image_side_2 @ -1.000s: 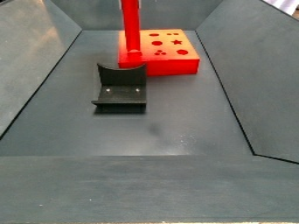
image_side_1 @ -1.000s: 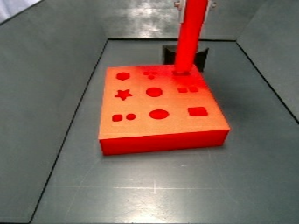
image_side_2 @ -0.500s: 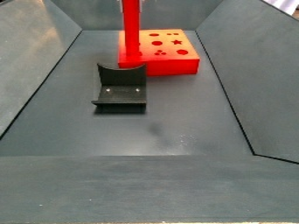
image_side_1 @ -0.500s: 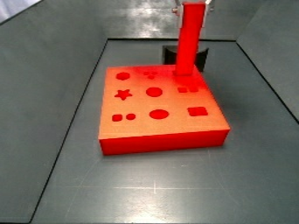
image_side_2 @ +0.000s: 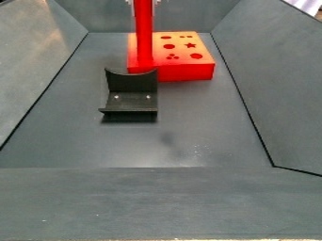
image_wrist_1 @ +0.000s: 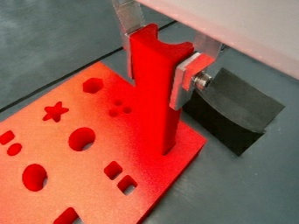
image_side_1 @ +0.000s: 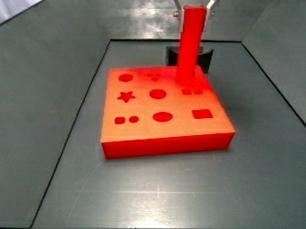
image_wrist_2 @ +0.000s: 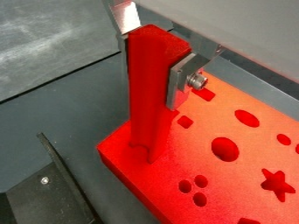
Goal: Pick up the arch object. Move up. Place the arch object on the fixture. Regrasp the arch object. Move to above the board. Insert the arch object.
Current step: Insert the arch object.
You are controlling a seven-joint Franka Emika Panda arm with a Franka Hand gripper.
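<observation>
Clamping the upright arch object [image_wrist_1: 155, 96] near its top, the gripper [image_wrist_1: 158, 54] hovers over the board [image_wrist_1: 82, 166]; its foot seemingly entering the hole; slight tilt could jam it.

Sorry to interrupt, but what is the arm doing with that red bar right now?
The gripper is shut on the arch object, holding it upright with its lower end at the top of the board, near one edge. In both wrist views the bar's foot meets the board's surface, apparently entering a hole. The fixture sits apart on the floor with nothing on it.
</observation>
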